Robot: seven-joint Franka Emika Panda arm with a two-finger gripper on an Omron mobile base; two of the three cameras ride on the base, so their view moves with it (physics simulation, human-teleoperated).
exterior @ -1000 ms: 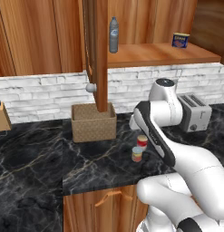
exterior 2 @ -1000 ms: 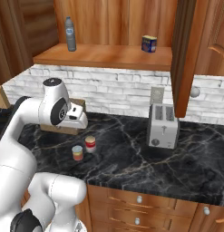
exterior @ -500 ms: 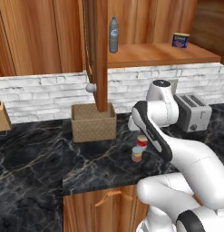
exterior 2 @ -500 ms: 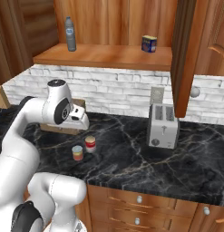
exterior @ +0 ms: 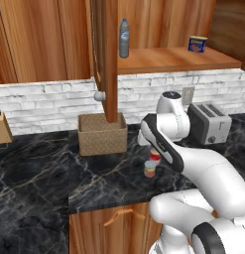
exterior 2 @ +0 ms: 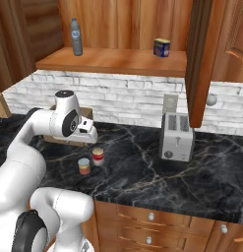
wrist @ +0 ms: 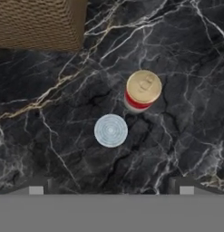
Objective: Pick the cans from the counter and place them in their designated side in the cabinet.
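**Cans side by side near the counter's front edge, hand above them**

Counter edge first: both cans stand upright on the black marble not far back from the front lip, above the wooden drawer fronts. The shorter orange-red can with the grey-blue top sits nearer the edge; the red can with the white band and pale lid stands just beside it, a little farther back, the two close but apart. The gripper hangs over them looking straight down, its two dark finger tips set wide apart with nothing between them, the grey-blue top roughly midway above the gap in the hand view. Bare marble lies all round the pair.

Behind and to the left, the woven basket stands near the cans. To the right, well apart, a silver toaster stands against the white brick wall.

Higher up, the cabinet shelf carries a clear bottle at its left and a blue tin toward its right, well apart. The open cabinet door hangs edge-on down over the basket.
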